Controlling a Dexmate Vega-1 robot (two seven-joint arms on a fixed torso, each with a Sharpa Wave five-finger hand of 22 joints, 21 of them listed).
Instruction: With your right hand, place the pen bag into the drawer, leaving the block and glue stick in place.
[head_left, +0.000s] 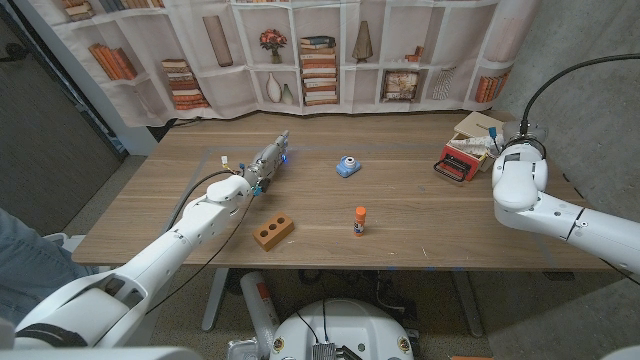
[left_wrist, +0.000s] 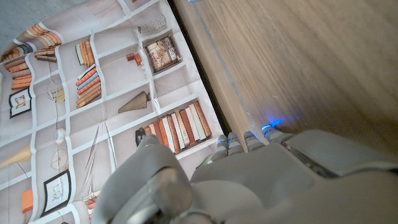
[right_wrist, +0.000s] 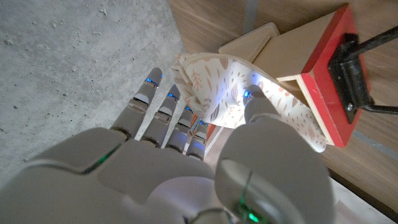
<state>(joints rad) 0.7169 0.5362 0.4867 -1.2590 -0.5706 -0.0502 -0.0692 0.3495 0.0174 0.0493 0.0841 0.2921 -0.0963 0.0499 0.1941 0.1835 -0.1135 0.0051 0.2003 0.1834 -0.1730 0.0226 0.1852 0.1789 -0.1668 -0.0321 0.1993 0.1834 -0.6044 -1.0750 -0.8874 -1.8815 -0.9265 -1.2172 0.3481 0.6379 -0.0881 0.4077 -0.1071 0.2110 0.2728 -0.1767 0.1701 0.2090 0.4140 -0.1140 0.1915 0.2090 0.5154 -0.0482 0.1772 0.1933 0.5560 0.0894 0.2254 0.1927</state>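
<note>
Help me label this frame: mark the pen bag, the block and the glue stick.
pen bag (right_wrist: 249, 99), right wrist view, on its patterned fabric side.
block (head_left: 273, 231), head view, on its top face with holes.
glue stick (head_left: 360, 221), head view, on its middle.

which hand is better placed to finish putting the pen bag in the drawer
Right. The right hand already pinches the pen bag at the red-fronted drawer on the table's right side. The left hand stands far off, left of centre.

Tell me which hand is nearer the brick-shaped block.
Left. The left hand hovers just behind the block; the right hand is far across the table, holding the pen bag at the drawer.
</note>
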